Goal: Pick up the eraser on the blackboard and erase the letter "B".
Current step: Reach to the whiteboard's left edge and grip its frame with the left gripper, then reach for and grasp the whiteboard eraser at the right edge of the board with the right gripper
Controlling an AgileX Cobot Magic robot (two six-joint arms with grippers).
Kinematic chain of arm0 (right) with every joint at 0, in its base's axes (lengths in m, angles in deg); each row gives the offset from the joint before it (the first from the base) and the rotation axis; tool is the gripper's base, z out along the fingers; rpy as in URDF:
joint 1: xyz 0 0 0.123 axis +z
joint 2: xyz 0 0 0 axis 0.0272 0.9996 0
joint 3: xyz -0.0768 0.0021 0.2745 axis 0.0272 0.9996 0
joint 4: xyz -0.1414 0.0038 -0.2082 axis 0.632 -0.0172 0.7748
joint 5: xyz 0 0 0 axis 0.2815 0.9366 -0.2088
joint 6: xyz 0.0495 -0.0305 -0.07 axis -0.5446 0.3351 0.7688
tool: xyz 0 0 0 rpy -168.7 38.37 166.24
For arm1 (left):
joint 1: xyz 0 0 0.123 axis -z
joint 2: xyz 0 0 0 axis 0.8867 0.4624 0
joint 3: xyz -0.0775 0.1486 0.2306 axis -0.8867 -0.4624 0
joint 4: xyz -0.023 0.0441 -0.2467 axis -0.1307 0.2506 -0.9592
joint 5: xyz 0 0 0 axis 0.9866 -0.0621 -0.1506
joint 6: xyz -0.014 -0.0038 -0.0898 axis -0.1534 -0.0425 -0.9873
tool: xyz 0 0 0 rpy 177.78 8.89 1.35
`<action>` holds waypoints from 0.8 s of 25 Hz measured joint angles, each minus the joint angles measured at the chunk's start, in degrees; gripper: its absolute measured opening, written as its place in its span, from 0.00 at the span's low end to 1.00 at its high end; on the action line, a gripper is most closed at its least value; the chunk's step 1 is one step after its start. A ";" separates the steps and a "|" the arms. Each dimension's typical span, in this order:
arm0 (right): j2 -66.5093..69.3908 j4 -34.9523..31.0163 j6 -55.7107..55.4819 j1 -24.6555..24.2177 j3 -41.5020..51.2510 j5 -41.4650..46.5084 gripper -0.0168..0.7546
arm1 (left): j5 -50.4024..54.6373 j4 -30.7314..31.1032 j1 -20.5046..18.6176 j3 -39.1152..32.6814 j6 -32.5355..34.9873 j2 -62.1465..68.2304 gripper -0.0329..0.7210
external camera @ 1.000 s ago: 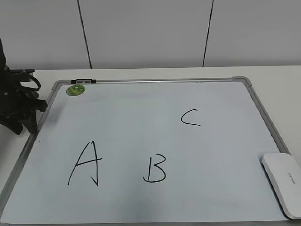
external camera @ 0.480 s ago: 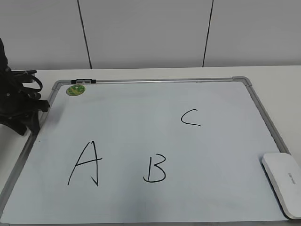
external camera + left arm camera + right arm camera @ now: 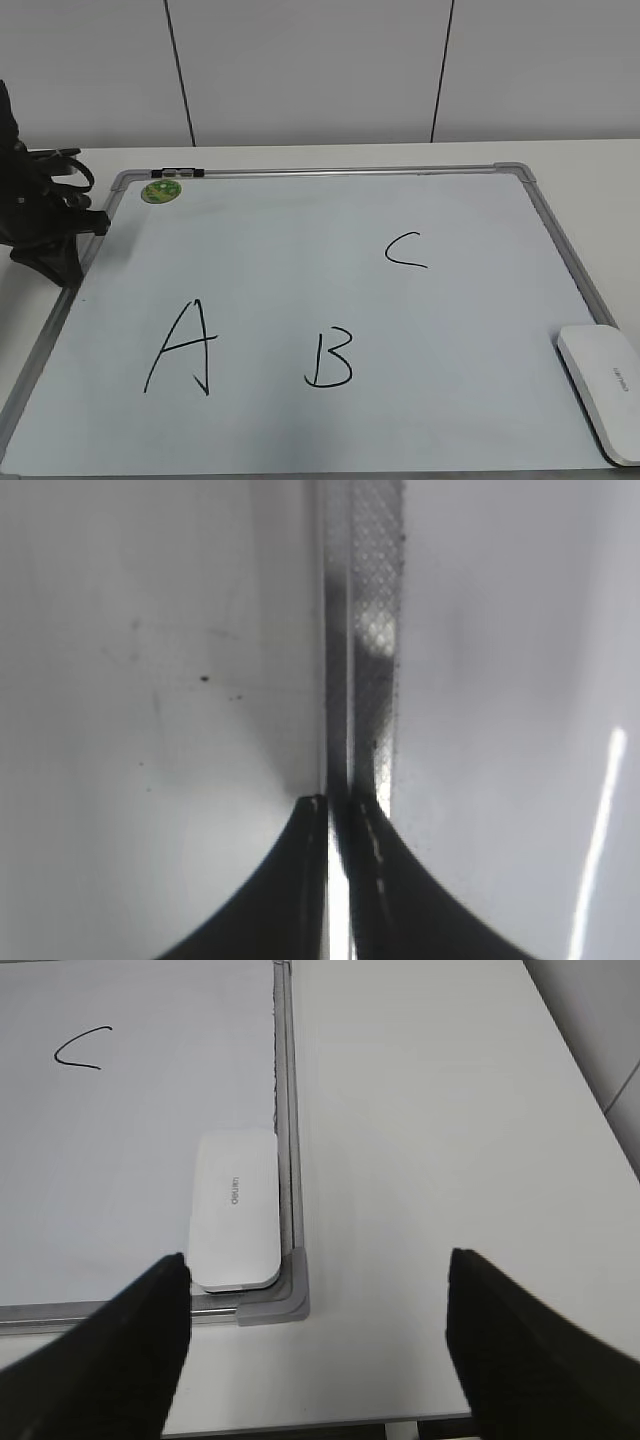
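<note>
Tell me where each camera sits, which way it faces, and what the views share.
Exterior: in front, slanting down on the blackboard; left arm at left edge.
Left wrist: close above the board's frame; shut dark fingers at bottom.
Right wrist: above the near right corner, looking down; open fingers frame the eraser.
Shared: exterior and right wrist both show eraser and the "C".

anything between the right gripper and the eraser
Nothing visible. The open right gripper hangs above the table's near corner, and the eraser lies bare on the blackboard against its frame, nothing on or over it.
</note>
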 joint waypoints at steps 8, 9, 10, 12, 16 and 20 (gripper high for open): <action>3.39 -0.12 0.00 0.00 -0.37 0.00 0.79 | 0.10 0.84 0.00 0.00 0.00 0.00 0.08; 5.52 -0.33 0.00 0.00 -0.82 0.22 0.79 | 0.10 0.91 0.00 0.00 -0.32 0.00 0.08; 7.52 -0.46 0.00 0.00 -1.16 0.45 0.79 | 0.21 0.91 0.00 0.00 -0.32 0.00 0.08; 12.93 -0.58 0.00 0.00 -2.13 1.45 0.79 | 0.21 1.04 0.00 0.04 -0.32 0.00 0.08; 24.97 -1.42 0.00 0.00 -4.39 3.00 0.79 | 0.21 1.04 0.00 0.04 -0.32 0.00 0.08; 33.79 -5.47 0.00 0.00 -5.78 2.17 0.79 | 0.21 1.04 0.00 0.04 -0.32 0.00 0.08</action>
